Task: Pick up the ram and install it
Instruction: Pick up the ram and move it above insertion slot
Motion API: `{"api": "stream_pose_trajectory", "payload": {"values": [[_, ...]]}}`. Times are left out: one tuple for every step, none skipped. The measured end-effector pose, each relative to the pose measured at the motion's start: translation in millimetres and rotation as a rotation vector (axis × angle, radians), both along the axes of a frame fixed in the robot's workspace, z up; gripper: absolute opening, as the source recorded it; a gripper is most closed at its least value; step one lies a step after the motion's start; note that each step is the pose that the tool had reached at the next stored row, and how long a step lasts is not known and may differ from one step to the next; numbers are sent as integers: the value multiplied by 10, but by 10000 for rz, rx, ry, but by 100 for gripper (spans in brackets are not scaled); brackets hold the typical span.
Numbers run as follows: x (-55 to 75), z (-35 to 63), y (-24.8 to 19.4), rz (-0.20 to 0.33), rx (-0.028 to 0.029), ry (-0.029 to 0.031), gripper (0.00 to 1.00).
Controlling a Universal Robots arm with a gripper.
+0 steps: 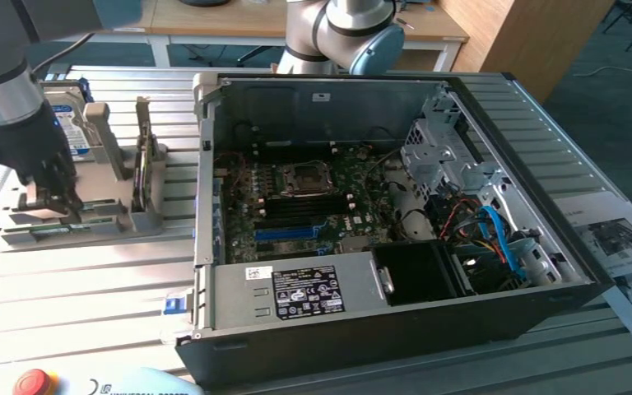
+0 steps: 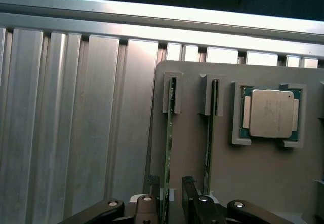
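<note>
The ram (image 2: 170, 127) is a thin green stick standing on edge in a slot of the grey fixture (image 2: 253, 183). A second, similar stick (image 2: 212, 127) stands in the neighbouring slot. My gripper (image 2: 169, 196) is open, with one dark finger (image 2: 151, 198) on either side of the first stick's near end, and I cannot tell whether they touch it. In the exterior view the gripper (image 1: 53, 202) is lowered onto the fixture (image 1: 108, 210) at the exterior view's left, beside the open computer case (image 1: 404, 325). The motherboard (image 1: 305, 197) lies inside with its blue slot (image 1: 289, 233).
A silver processor (image 2: 271, 113) sits in a recess of the fixture. A blue-labelled hard drive (image 1: 72, 123) stands upright behind the gripper. Cables and a drive cage (image 1: 448, 156) crowd the case's far side. A red stop button (image 1: 33, 383) is at the table's front edge.
</note>
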State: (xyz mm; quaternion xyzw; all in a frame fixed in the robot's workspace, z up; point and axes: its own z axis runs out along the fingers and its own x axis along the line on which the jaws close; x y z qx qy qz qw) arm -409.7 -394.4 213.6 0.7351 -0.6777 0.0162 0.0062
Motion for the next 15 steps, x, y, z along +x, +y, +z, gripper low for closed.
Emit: {"api": "stream_pose_trajectory", "payload": {"values": [[0,-5,0,0,0,0,31],[0,-11,0,-1,0,0,31],[0,-15,0,-1,0,0,31],[0,-18,0,-1,-1,1,31],[0,-22,0,-1,0,0,31],[0,-28,0,-1,1,-1,31],[0,-33,0,-1,1,-1,31],[0,-39,0,-1,0,-1,31],[0,-45,0,-1,0,0,31],[0,-52,0,-1,0,0,31],[0,-57,0,-1,0,0,31],[0,-63,0,-1,1,-1,31],[-1,-69,0,-1,0,0,31],[-1,-71,0,-1,-1,1,31],[-1,-70,0,-1,-1,1,31]]}}
